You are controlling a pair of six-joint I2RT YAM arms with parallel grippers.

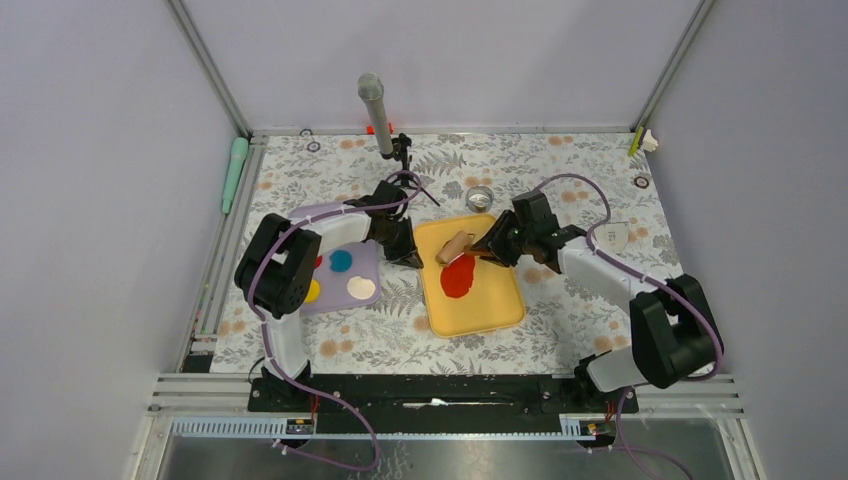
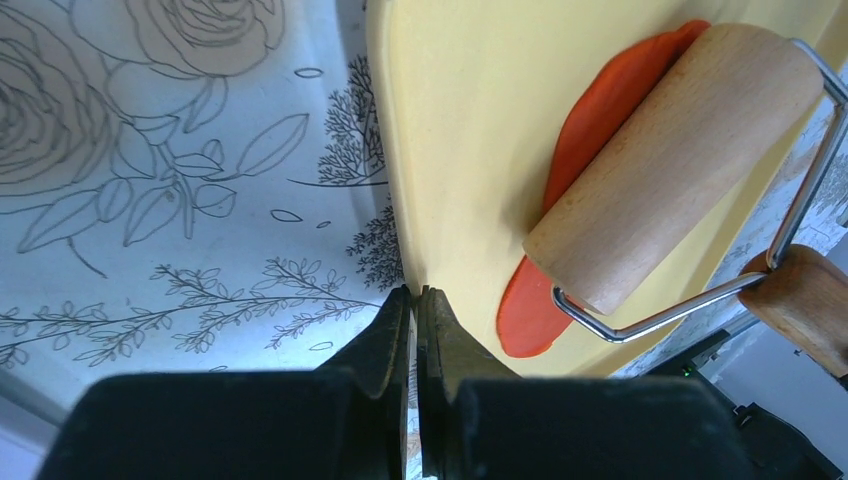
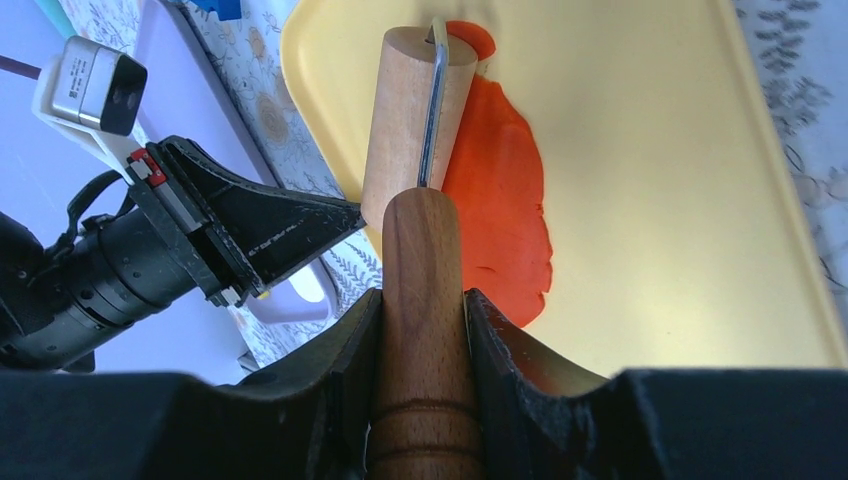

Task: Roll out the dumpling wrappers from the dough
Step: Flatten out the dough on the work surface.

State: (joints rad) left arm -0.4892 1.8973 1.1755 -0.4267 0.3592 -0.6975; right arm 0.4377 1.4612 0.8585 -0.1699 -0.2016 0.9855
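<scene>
1. Seen from overhead, two robot arms reach inward over a table covered with a floral cloth [image 1: 560,310].
2. A yellow tray [image 1: 490,305] sits at the centre of the table. One dumpling wrapper [image 1: 458,276], a thin, flattened sheet of red clay with an uneven oval outline, lies in the tray's left half.
3. The right gripper [image 3: 420,300] comes in from the right. Its two fingers are partly closed, clamping the dark wooden handle [image 3: 425,340] of a small rolling pin [image 2: 680,160].
4. A bent wire frame joins the handle to the pale wooden drum. The drum rests on the far end of the wrapper, and most of the red sheet shows on its near side. The wrapper therefore lies just beyond the right gripper's fingertips, under the tool and not between the fingers.
5. The left gripper [image 2: 414,295] is closed with only the thin tray rim between its fingers. Its tips pinch the tray's left rim. The wrapper lies inside the tray just beyond that rim, near the tips but apart from them.
6. A lilac tray [image 1: 340,300] lies to the left under the left arm. It carries a blue disc [image 1: 341,260], a yellow disc [image 1: 312,291] and a cream disc [image 1: 361,289].
7. A small metal cup [image 1: 479,197] stands just behind the yellow tray.
</scene>
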